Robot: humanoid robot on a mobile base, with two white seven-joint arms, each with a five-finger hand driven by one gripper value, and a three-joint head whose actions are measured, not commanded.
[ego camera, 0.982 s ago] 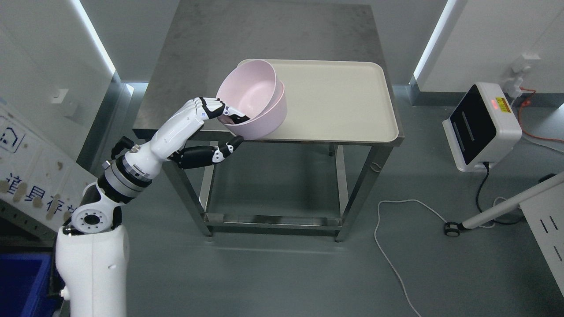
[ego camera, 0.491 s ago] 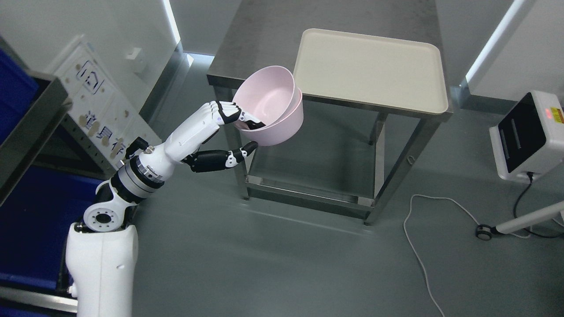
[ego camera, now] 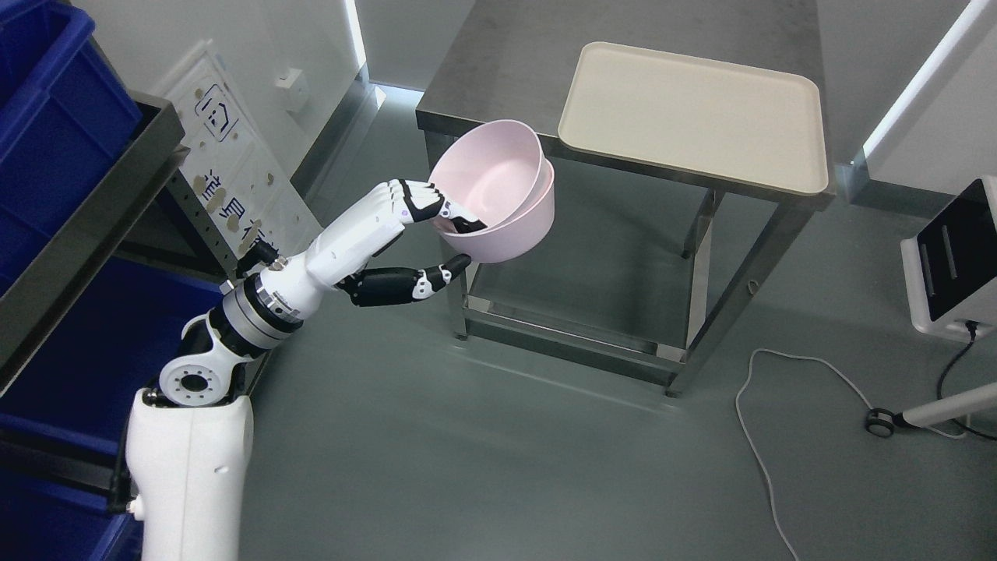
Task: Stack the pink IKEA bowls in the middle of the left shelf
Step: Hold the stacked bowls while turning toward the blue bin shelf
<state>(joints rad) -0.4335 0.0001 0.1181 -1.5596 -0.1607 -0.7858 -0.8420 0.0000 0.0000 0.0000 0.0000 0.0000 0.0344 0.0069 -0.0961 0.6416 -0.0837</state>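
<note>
Holding two pink bowls (ego camera: 498,195), one sitting inside the other, my left hand (ego camera: 424,234) pinches their near rim, fingers (ego camera: 420,201) curled inside and thumb (ego camera: 436,279) under. I see the bowls up in the air, just left of the tray (ego camera: 693,117) on the metal table (ego camera: 498,70). The shelf (ego camera: 86,202) with blue bins (ego camera: 54,117) stands far left of that table.

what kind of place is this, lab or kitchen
Most likely a robot test lab, not a kitchen: a bare steel table holding only a tray, shelving with blue bins, and a loose cable across the floor.
</note>
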